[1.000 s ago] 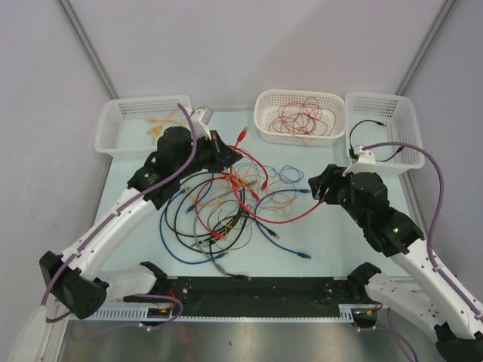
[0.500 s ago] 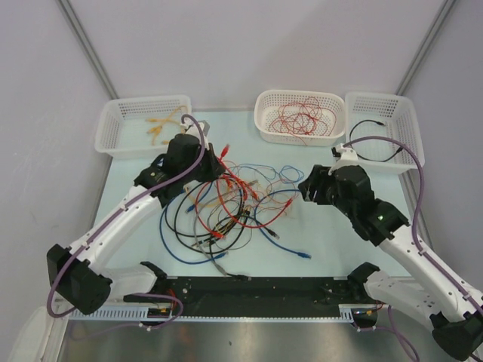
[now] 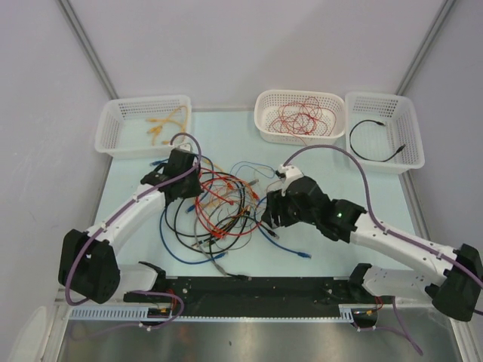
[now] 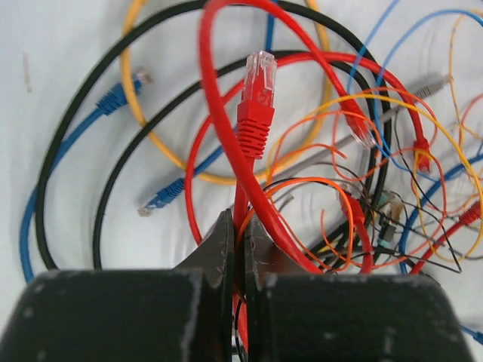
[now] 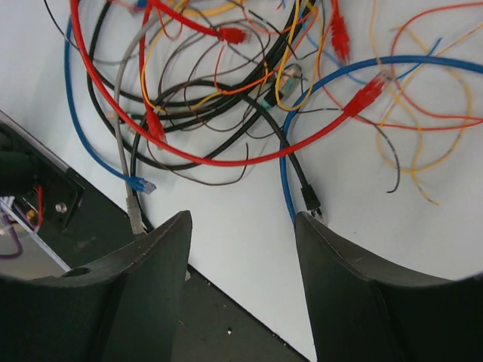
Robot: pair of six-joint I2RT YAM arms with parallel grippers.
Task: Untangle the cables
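The left tool (image 4: 238, 230) is clenched on a red cable (image 4: 256, 113) just below its plug; only the left wrist view shows this. The right tool (image 5: 241, 225) hangs released over the cables (image 3: 223, 207) heaped in the middle of the bench (image 3: 392, 188), with three baskets (image 3: 106, 124) behind.

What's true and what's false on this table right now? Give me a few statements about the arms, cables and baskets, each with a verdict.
1. The left gripper is shut on a red cable. True.
2. The right gripper holds a blue cable. False: it is open and holds nothing.
3. The middle basket holds red wires. True.
4. The right basket holds yellow cables. False: a single black cable lies in it.
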